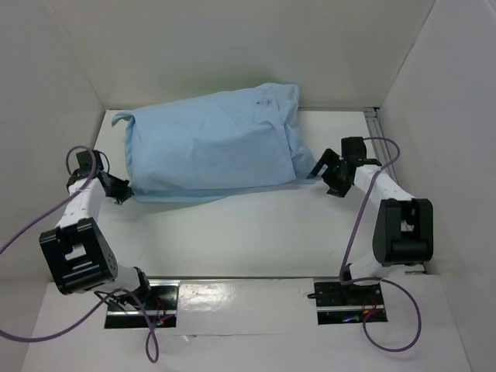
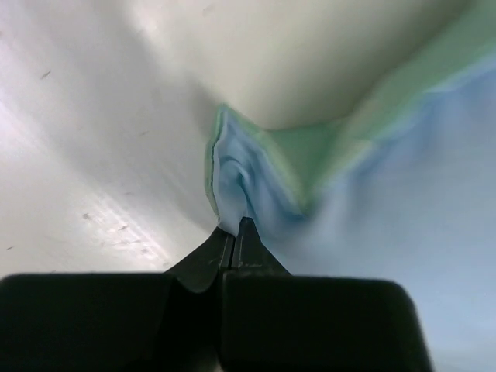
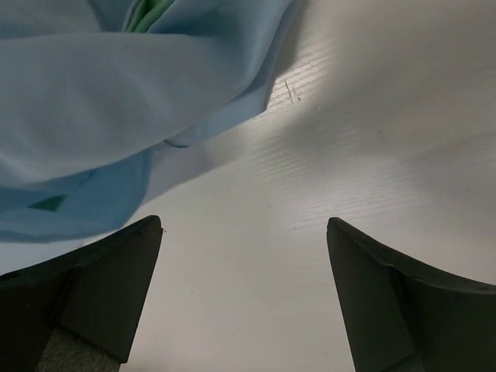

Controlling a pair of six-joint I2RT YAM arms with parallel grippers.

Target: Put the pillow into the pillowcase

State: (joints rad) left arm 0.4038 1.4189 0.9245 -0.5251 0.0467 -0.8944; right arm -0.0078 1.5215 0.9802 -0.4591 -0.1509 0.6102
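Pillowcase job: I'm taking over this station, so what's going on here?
The left claw is shut on a corner of the pillowcase, pinching the cloth at its left end. The right claw is open over the table by the other end, holding nothing. The pillowcase lies plump and full; no pillow shows outside it, so it is probably inside already.

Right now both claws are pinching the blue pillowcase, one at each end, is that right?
Not quite: only the left claw pinches the pillowcase, at its corner. The right claw is open beside it and grips nothing. The right wrist view shows that claw spread over bare table.
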